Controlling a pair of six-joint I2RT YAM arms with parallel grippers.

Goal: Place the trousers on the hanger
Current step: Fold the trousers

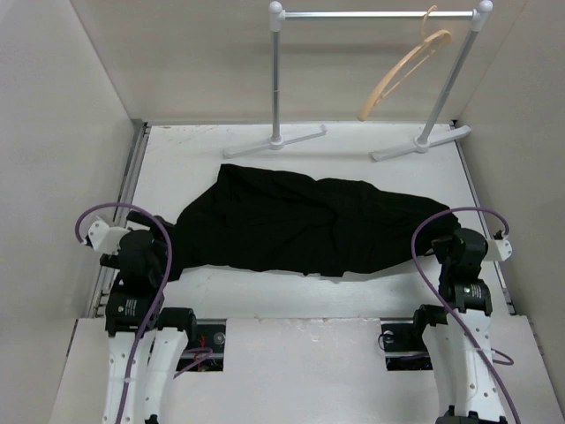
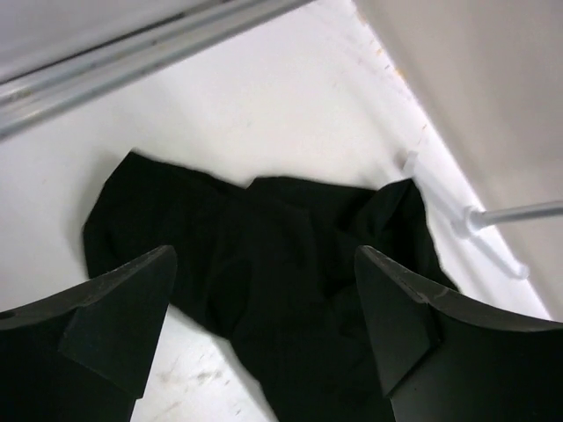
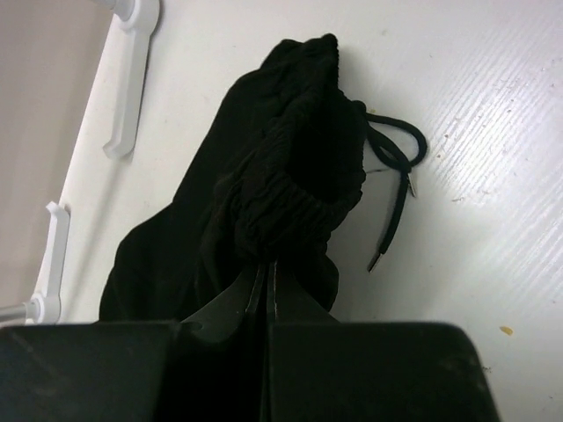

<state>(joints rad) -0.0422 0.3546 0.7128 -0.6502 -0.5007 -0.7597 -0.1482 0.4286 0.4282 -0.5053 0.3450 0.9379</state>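
Observation:
The black trousers [image 1: 300, 225] lie crumpled across the middle of the white table. The tan wooden hanger [image 1: 402, 75] hangs tilted on the white rail at the back right. My left gripper [image 1: 166, 256] is at the trousers' left end; in the left wrist view it [image 2: 264, 325] is open, jaws wide apart over the black fabric [image 2: 264, 237]. My right gripper [image 1: 444, 240] is at the trousers' right end. In the right wrist view it [image 3: 268, 268] is shut, its tips pinching the gathered waistband [image 3: 281, 149]. The thin drawstring [image 3: 396, 167] trails on the table beside it.
The white garment rail [image 1: 375, 15] stands at the back on two feet [image 1: 284, 140]; its feet also show in the right wrist view [image 3: 132, 79]. White walls close in the left, right and back sides. A metal track [image 1: 132, 168] runs along the left edge.

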